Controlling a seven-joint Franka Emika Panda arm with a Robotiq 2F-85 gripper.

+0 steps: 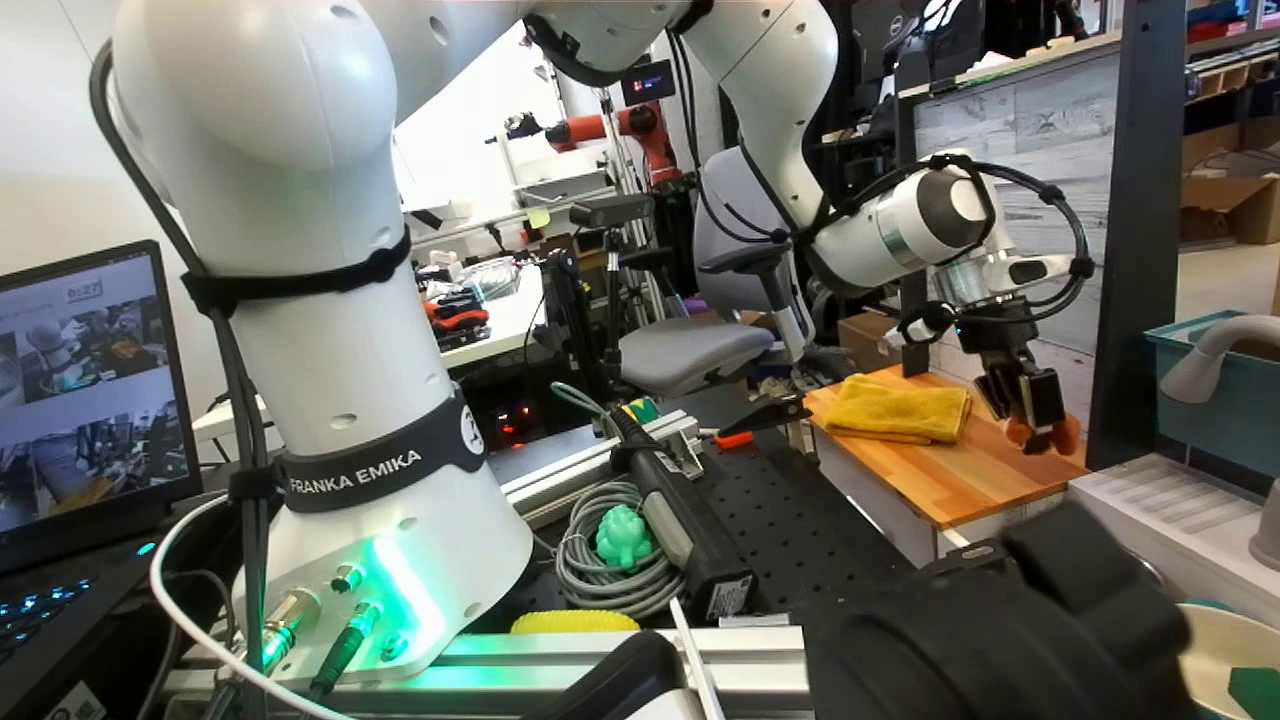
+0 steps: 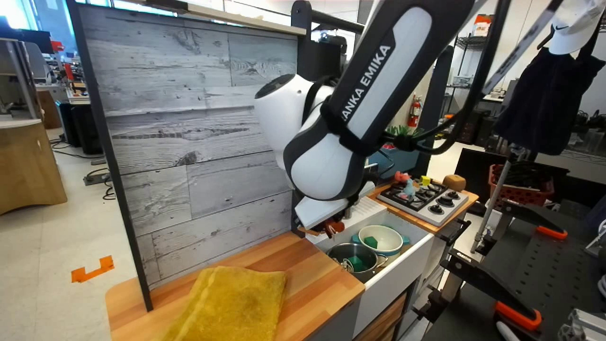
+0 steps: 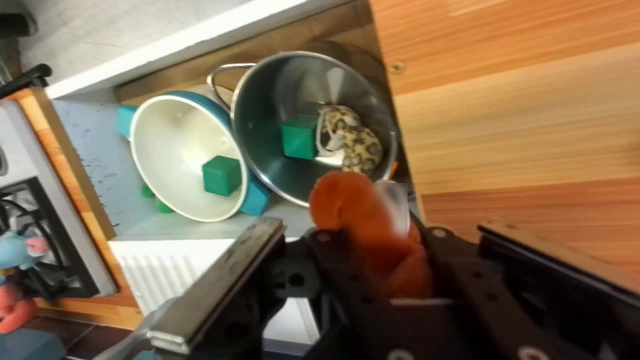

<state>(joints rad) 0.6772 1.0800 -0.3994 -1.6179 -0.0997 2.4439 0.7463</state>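
My gripper (image 3: pixel 380 235) is shut on a soft orange toy (image 3: pixel 345 200). The toy bulges out past the fingertips, and a white patch shows on its right side. In an exterior view the orange toy (image 1: pixel 1068 435) sticks out on both sides of the jaws. From the wrist, the toy overlaps the near rim of a steel pot (image 3: pixel 265 100) in a white basin. Inside the pot lie a green cube (image 3: pixel 298 137) and a spotted toy (image 3: pixel 357 145). Beside it stands a cream bowl (image 3: pixel 170 145) with teal handles, holding another green cube (image 3: pixel 221 176).
Beside the basin is a wooden counter (image 2: pixel 317 293) bearing a folded yellow towel (image 2: pixel 232 303). A grey plank panel (image 2: pixel 203 128) rises behind it. Past the basin stands a stove (image 2: pixel 426 203) with small toys on it. A faucet (image 1: pixel 1210 350) and a teal bin (image 1: pixel 1195 400) stand near the arm.
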